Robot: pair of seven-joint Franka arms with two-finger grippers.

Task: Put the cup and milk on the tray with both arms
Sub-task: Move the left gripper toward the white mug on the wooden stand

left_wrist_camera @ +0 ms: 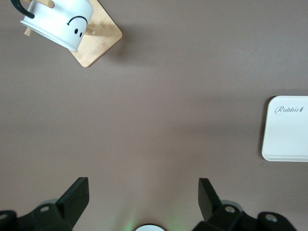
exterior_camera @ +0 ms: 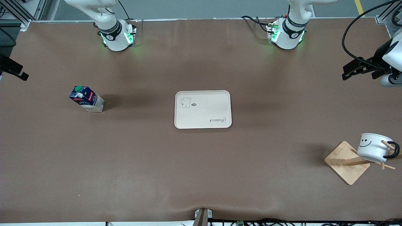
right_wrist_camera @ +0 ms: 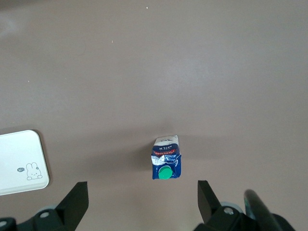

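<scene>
Hung on a wooden rack (exterior_camera: 347, 162) at the left arm's end, the cup (exterior_camera: 373, 147) is light, rigid enamel; pinch its rim. Upright near the right arm's end, the milk (exterior_camera: 86, 99) needs side pressure. Tray (exterior_camera: 203, 109) sits bare mid-worktop. Left end effector (left_wrist_camera: 143, 198) and right end effector (right_wrist_camera: 143, 198) hang spread, empty.

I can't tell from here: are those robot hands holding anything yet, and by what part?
Nothing is held. The left gripper and right gripper are both open; the cup and milk sit untouched.
</scene>
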